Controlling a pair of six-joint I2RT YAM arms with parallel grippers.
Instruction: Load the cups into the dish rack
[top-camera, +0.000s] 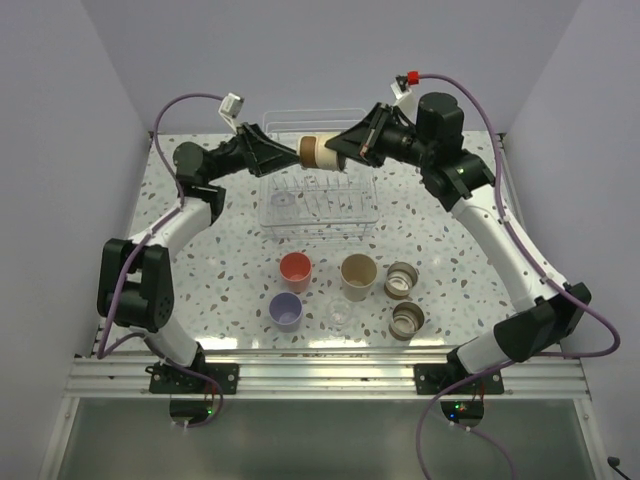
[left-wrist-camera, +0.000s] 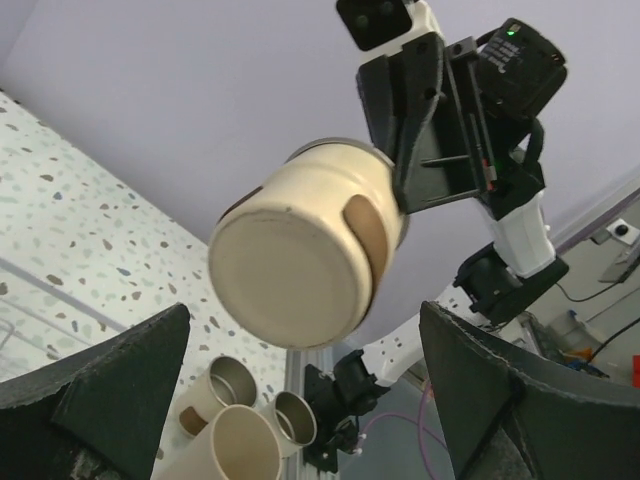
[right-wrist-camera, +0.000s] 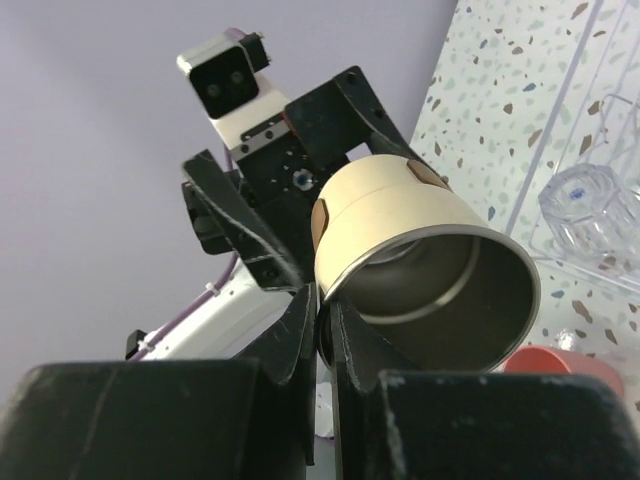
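One cream cup (right-wrist-camera: 400, 215), brown-patched, perhaps metallic inside.

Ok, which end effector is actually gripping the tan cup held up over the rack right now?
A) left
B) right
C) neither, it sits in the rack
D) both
B: the right end effector is shut on the rim of the tan cup, while the left end effector stands wide open at its base.

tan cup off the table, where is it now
Top view: the tan cup is sideways in the air over the far half of the rack, pinched at its rim by the right gripper, with the open left gripper left of it.
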